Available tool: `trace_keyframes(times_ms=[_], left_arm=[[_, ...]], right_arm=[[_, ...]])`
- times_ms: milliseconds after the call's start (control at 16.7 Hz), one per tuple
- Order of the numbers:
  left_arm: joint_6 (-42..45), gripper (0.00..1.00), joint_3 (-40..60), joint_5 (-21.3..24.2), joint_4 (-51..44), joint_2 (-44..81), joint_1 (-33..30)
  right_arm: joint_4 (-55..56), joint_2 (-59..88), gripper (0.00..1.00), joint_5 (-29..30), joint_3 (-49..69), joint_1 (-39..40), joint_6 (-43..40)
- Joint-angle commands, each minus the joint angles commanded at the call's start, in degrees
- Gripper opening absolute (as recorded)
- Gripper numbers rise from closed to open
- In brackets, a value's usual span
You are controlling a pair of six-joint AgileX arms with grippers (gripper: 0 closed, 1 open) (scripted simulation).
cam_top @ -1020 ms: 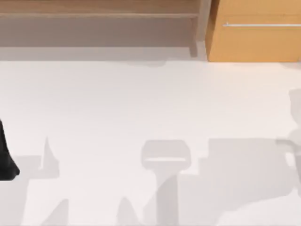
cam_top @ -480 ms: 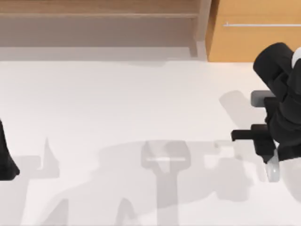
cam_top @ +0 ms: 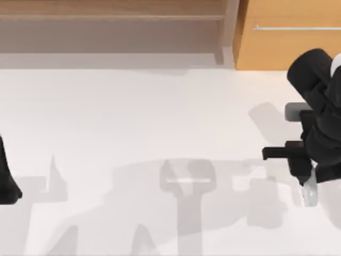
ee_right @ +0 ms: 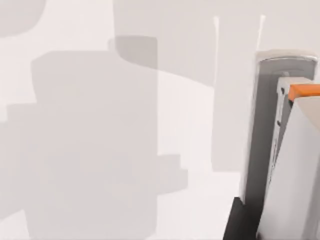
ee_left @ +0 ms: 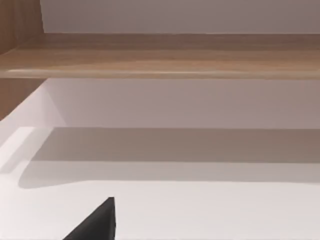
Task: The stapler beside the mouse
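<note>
Grey-and-white stapler point(ee_right: 280, 150) with an orange tab, close against the right pincer point(cam_top: 305, 160), near the right edge of the white surface point(cam_top: 160, 117) and under the black right arm point(cam_top: 319, 101). Cannot tell whether that pincer is spread or pinching the stapler. Left arm point(cam_top: 6, 181) parked at the left edge, pincer state likewise untellable; wooden shelf point(cam_top: 112, 16) along the far edge.

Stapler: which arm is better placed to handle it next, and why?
Right: the stapler lies close in the right wrist view, while the left arm sits parked at the table's far left edge.
</note>
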Motion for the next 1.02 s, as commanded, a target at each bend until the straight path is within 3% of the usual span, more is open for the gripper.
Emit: trace_keyframes(times_ms=[720,1020], left_arm=[[0.00,1.00,0.00,0.00,0.00,0.00,0.00],[0.00,1.00,0.00,0.00,0.00,0.00,0.00]], right_arm=[[-2.07,1.11,0.00,-5.70,-2.00,-1.11,1.29],[2.17,0.99,0.00,-4.22,-1.91,-0.39,0.55]])
